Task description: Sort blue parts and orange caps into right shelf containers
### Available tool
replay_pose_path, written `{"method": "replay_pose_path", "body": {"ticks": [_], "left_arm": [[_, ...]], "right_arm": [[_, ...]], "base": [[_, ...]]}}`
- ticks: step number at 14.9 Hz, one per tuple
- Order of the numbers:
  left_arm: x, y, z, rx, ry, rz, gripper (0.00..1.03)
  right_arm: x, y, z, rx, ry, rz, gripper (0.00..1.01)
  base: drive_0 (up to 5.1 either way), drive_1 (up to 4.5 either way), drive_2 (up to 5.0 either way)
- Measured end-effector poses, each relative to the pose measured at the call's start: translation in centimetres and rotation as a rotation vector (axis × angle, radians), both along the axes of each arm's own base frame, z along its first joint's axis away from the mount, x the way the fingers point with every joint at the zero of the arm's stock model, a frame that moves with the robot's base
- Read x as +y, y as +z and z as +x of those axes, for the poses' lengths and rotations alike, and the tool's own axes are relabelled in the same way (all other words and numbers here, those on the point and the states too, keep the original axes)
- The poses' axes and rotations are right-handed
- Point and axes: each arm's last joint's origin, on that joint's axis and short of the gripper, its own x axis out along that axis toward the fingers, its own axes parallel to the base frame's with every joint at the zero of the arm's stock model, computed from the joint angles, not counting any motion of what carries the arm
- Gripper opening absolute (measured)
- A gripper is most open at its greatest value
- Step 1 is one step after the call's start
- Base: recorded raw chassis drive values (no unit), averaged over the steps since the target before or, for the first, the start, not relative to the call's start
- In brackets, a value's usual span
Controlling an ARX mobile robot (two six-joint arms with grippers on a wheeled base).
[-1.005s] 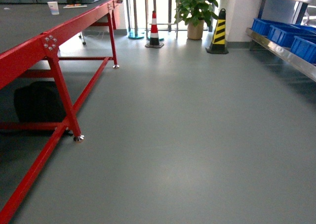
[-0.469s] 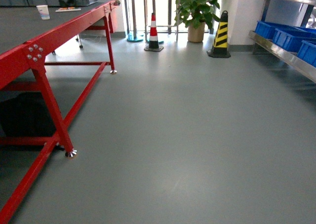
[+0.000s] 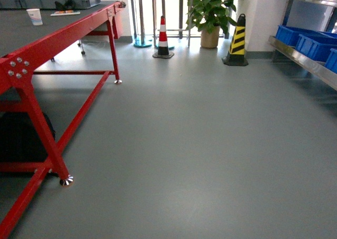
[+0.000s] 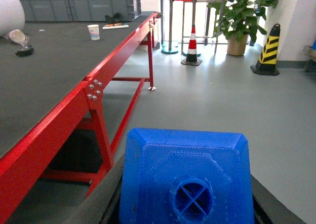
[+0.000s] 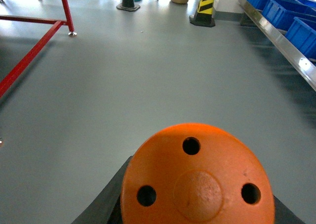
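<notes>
In the left wrist view a blue part (image 4: 186, 179), a box-shaped block with a round crossed knob, fills the lower frame. My left gripper (image 4: 185, 197) is shut on it, and dark fingers (image 4: 109, 192) show at both sides. In the right wrist view my right gripper (image 5: 197, 187) is shut on an orange cap (image 5: 197, 177), whose rounded side with three holes faces the camera. The right shelf (image 3: 308, 62) runs along the right wall and carries blue containers (image 3: 316, 44). The shelf rail (image 5: 281, 41) and containers (image 5: 302, 32) also show in the right wrist view. Neither gripper appears in the head view.
A long red-framed table (image 3: 58, 36) with a dark top stands on the left, its foot (image 3: 66, 181) on the grey floor. A paper cup (image 3: 35, 16) sits on it. Ahead stand a red-white cone (image 3: 162, 36), a yellow-black cone (image 3: 237, 39) and a potted plant (image 3: 210, 10).
The head view has advanced across the floor: the red table leg has slid down and left in view, and the shelf and bins have drifted toward the right edge.
</notes>
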Motion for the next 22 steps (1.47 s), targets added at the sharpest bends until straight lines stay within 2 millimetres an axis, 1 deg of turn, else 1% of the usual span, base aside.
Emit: {"method": "replay_pose_path", "body": {"ticks": [12,13,20,22], "left_arm": [[0.05,0.16,-0.01,-0.009,0.005,0.001,0.44],[0.06,-0.22,0.09,0.017,0.005,-0.001,0.44],[0.02,-0.02,0.02,0.002,0.001,0.0,0.44],[0.02,-0.03,0.02,0.003,0.001,0.0,0.44]], "right_arm": [[0.05,-0.02,0.09,0.003,0.004,0.0,0.45],[0.05,-0.13,0.1,0.01,0.004,-0.001,0.45],[0.05,-0.02,0.08,0.003,0.003,0.0,0.45],[0.05,-0.03,0.08,0.004,0.003,0.0,0.45]], "base": [[0.0,4.16,-4.2],[-0.1,4.12,-4.3],[-0.1,4.12,-4.3],[-1.6,-1.62,-1.6]]}}
